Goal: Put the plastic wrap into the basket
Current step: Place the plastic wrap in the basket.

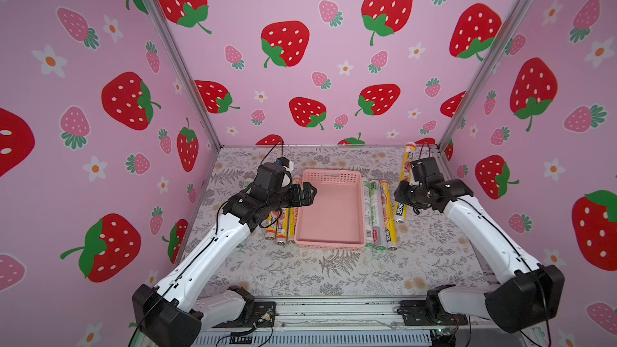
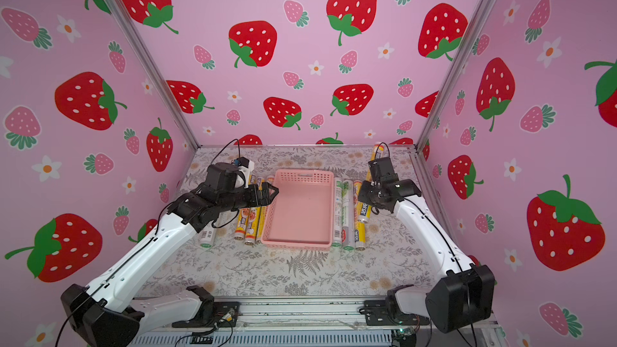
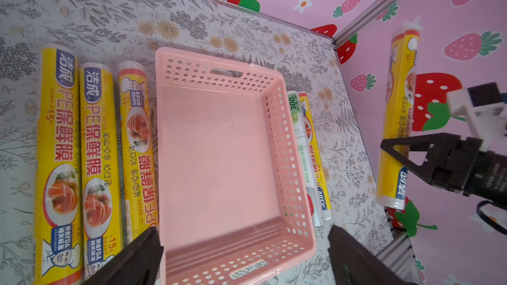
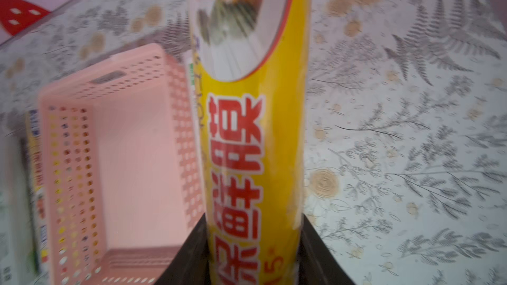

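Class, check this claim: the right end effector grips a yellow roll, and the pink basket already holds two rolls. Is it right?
No. The basket holds no rolls: the left wrist view shows its floor bare. The right end effector does grip a yellow roll.

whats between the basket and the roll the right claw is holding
Three rolls lie side by side beside the basket: two white-green, one yellow. Both top views show it.
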`<state>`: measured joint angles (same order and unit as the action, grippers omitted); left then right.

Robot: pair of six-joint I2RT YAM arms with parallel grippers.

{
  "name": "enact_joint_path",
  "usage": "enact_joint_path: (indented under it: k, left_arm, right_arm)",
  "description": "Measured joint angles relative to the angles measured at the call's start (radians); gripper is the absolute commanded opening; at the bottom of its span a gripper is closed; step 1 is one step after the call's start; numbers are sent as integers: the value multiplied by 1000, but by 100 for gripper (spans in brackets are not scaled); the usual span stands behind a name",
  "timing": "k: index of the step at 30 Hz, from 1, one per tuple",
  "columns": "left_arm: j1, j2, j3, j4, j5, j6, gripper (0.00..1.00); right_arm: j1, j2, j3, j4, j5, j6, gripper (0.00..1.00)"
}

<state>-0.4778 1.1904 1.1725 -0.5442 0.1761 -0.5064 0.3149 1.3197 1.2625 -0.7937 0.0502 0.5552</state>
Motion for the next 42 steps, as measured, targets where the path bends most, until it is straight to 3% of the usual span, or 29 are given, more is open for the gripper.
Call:
enact_joint_path:
  k: [5, 14, 29, 42]
  left_arm:
    - [-6, -1, -34, 35, 54, -35, 100]
    - [-9, -56, -143, 47, 41, -77, 100]
    - [-11, -24, -195, 80, 34, -77, 100]
    - [-13, 5, -231, 127, 33, -85, 100]
  right_arm:
    - [170, 50, 84, 13, -14, 60, 25]
    - [316, 300, 154, 12, -6, 130, 22]
    - [421, 328, 75, 29, 73, 309, 22]
    - [439, 403, 74, 29, 97, 316, 22]
